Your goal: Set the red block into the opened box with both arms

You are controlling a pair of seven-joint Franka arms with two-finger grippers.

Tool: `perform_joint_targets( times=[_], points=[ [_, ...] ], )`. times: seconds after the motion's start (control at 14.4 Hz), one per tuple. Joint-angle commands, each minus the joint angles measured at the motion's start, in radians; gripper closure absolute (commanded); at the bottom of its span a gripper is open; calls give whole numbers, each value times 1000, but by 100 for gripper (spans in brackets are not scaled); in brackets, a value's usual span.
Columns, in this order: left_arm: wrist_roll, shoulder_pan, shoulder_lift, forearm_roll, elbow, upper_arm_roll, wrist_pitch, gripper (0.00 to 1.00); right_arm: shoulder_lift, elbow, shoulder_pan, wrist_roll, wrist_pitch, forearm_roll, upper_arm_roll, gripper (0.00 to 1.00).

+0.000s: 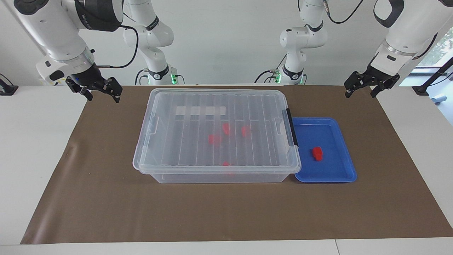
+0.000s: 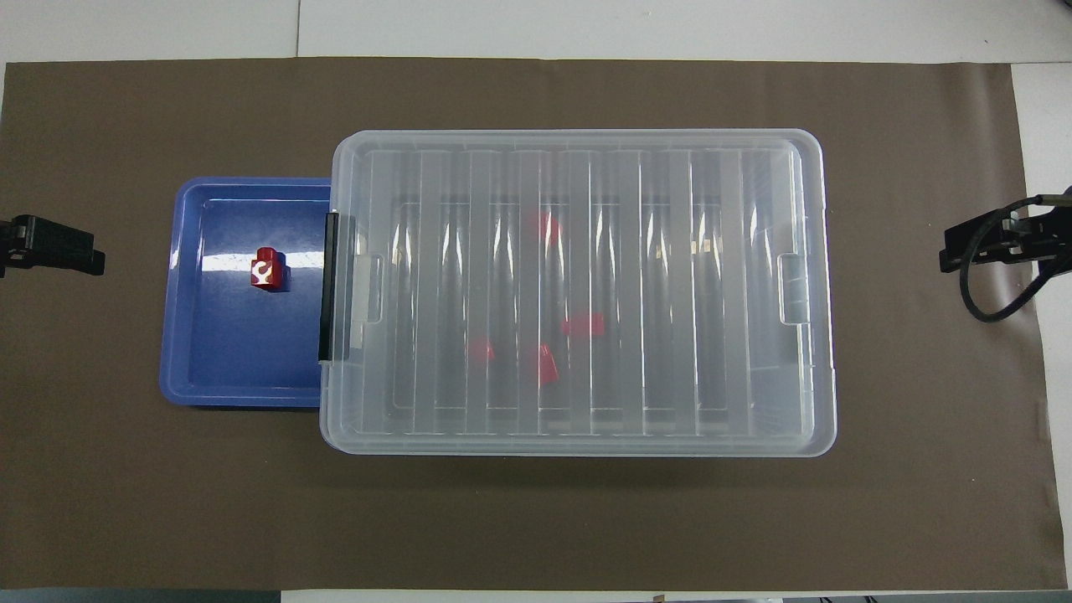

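A small red block (image 1: 317,153) (image 2: 268,270) lies in a shallow blue tray (image 1: 341,166) (image 2: 213,352). The tray sits beside the clear box (image 1: 177,141) (image 2: 712,293), at the box's black-clip end, toward the left arm's end of the table. The box's ribbed lid is on, and several red blocks (image 1: 226,128) show dimly through it. My left gripper (image 1: 361,92) hangs open over the mat's edge at its own end of the table, holding nothing. My right gripper (image 1: 102,96) hangs open and empty over the mat's edge at the other end.
A brown mat (image 1: 226,212) covers the middle of the white table. The box and tray stand in its centre. Bare mat surrounds them on all sides.
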Motion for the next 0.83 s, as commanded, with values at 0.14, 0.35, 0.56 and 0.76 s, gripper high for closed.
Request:
perform_joint_targets(
  times=[0.14,0.35,0.56,0.76],
  points=[
    [6,2,-27,5,-28,-1,-2,0,-6,-2,-10,-20,15,14,3,0],
    [6,2,-26,5,-28,-1,-2,0,-6,-3,-9,-12,36,14,11,0],
    [6,2,-27,5,-28,-1,-2,0,-4,-17,-9,14,78,22,14,0],
    [6,2,-27,5,-28,-1,-2,0,0,-121,-9,85,188,24,74,0]
  ],
)
